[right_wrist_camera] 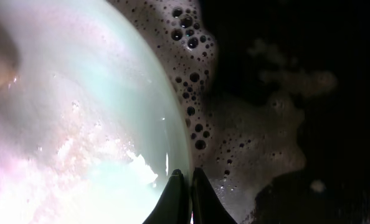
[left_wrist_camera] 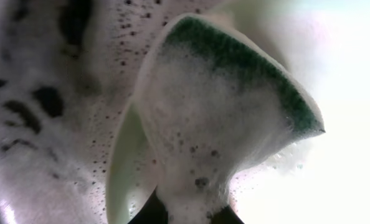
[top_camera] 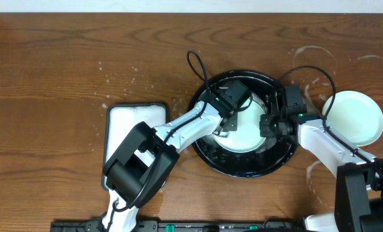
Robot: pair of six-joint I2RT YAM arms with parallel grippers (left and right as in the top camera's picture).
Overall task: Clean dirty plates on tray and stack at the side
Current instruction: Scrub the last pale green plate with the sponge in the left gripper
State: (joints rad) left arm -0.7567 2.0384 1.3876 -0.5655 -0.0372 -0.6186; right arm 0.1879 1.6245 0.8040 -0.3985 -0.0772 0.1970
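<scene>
Foam-coated soft sponge [left_wrist_camera: 222, 137] with a green scouring face fills the left wrist view. The left gripper [left_wrist_camera: 185, 213] pinches its lower end, jaws closed onto it so the pad can bear against the pale mint-green round plate [top_camera: 243, 135]. That plate lies inside the large round black tray [top_camera: 243, 166] among suds, likely so the runoff stays contained. At its rim the right gripper [right_wrist_camera: 185, 185] has its jaws nearly together, clamping the edge, seemingly to steady the plate against the scrubbing. A second mint-green plate [top_camera: 354, 116] sits apart on the brown wooden table [top_camera: 49, 77] to the right, presumably at the stacking spot.
</scene>
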